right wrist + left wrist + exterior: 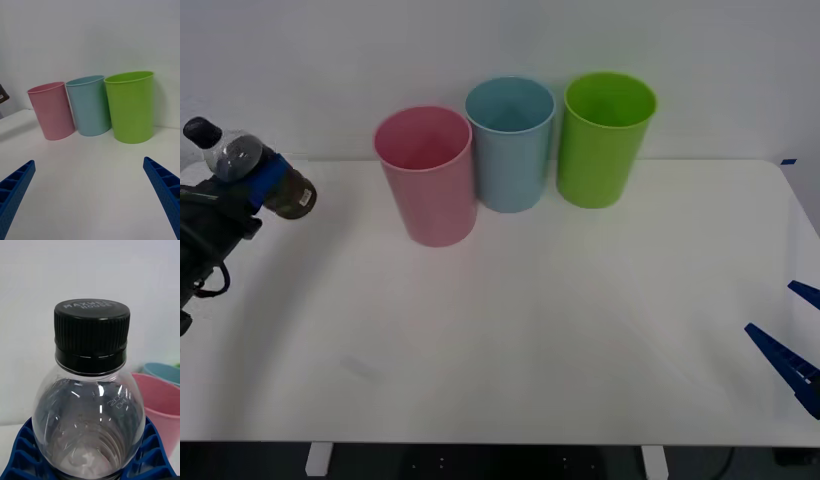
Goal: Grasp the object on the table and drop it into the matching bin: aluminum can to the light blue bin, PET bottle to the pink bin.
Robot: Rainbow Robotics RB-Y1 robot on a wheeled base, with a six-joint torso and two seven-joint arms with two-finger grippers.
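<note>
At three o'clock from the left gripper [260, 185], clamped on the PET bottle [245, 165], the pink bin [427, 175] is seen; the right gripper [790, 335] is parked, spread wide.

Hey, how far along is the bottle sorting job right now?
Done: the left pincer has grasped the PET bottle and holds it lifted off the table, out to the left of the bins. In hand: carrying it toward the pink bin. Left: dropping it in. The right pincer waits open at the table's right edge.
</note>
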